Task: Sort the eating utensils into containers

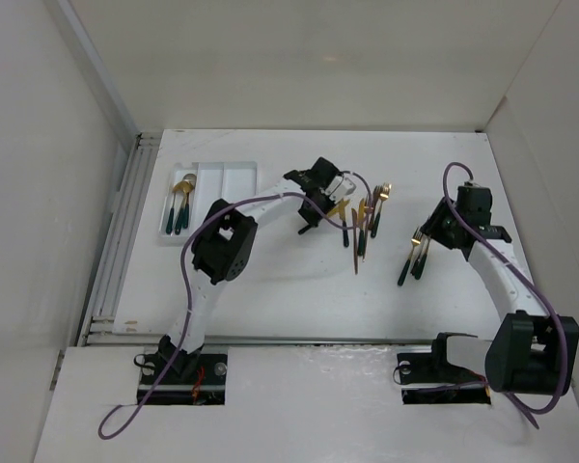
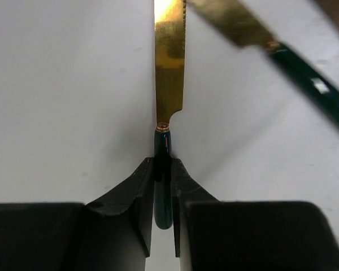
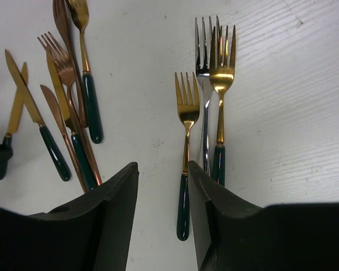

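The left pincer (image 2: 163, 167) is clamped tight on the dark green handle of one knife (image 2: 169, 73), just below where the handle meets the gold serrated blade. The blade points away from the pincer over the white table (image 1: 270, 289). A second knife (image 2: 237, 25) slants close by on the right, clear of the fingers. All this sits mid-table, at the left edge of a loose heap (image 1: 365, 224) of crossed knives and forks, too tangled for me to count.

The right pincer (image 3: 164, 167) has its jaws apart over three forks (image 3: 187, 113) lying side by side to the right of the heap. Two are gold-headed and one is silvery. The handle of one gold fork runs into the gap, just beside the right-hand finger; whether it touches, I cannot tell.

At the far left lies the white tray (image 1: 234, 178) with three long compartments. The leftmost holds a few gold-headed spoons (image 1: 179, 207) with dark handles. A purple cable (image 1: 184, 280) trails along each of the two arms.
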`<state>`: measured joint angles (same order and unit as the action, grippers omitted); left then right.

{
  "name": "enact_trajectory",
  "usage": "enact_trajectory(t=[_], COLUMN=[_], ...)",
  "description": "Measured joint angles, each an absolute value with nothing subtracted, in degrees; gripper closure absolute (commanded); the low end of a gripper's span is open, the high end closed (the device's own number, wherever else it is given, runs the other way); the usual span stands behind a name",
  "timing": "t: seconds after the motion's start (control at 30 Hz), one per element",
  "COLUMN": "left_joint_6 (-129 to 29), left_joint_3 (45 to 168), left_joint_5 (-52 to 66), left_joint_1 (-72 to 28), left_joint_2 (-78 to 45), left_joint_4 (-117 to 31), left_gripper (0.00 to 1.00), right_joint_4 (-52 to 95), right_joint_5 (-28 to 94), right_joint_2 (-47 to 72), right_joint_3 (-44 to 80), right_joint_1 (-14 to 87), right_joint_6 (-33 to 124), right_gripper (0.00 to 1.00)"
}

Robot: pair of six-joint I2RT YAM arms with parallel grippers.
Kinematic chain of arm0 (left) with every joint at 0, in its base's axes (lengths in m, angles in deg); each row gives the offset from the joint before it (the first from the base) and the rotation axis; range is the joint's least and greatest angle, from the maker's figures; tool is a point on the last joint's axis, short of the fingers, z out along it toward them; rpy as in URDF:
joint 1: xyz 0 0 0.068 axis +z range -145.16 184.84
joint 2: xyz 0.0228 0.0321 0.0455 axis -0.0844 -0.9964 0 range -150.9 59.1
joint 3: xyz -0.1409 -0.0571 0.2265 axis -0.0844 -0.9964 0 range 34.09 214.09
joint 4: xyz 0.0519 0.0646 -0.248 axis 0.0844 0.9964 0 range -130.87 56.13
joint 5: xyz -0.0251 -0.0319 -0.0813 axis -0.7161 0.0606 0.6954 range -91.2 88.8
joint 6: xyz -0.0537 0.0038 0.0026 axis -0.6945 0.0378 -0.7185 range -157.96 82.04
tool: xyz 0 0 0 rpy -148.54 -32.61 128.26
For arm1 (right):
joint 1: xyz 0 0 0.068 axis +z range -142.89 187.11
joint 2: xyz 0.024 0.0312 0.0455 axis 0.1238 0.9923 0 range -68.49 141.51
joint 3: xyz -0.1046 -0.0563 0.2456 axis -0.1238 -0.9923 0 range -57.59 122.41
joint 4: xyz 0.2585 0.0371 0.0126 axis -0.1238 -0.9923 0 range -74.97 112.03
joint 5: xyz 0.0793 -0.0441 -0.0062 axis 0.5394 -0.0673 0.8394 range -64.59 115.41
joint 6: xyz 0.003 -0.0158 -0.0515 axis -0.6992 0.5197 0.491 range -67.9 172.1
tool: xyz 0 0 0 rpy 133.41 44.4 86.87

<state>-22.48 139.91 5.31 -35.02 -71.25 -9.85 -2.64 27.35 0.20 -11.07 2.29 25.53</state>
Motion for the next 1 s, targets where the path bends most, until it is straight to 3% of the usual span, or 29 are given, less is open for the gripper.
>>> enact_trajectory(t=[0.27, 0.43, 0.67, 1.0], left_joint_6=[-17.47, -15.55, -21.87, -32.53], left_joint_3=[136.83, 136.8, 137.02, 121.18], left_joint_5=[-20.29, -27.81, -14.69, -3.11], left_joint_1=[-33.44, -32.92, -26.03, -2.21], left_joint_2=[-69.24, -67.36, -61.78, -39.86], left_joint_4=[-11.51, -13.04, -12.69, -20.67], left_gripper=[1.0, 1.0, 1.0, 1.0], right_joint_4=[-2.33, -1.96, -1.48, 1.39], right_joint_5=[27.39, 27.46, 28.29, 30.65], right_joint_2=[-1.09, -1.09, -2.01, -0.68], right_joint_3=[-12.51, -13.08, -13.5, -13.58], right_joint_1=[2.29, 2.29, 2.29, 2.29], right_joint_6=[25.23, 24.81, 24.22, 23.48], right_gripper=[0.54, 0.54, 0.54, 0.54])
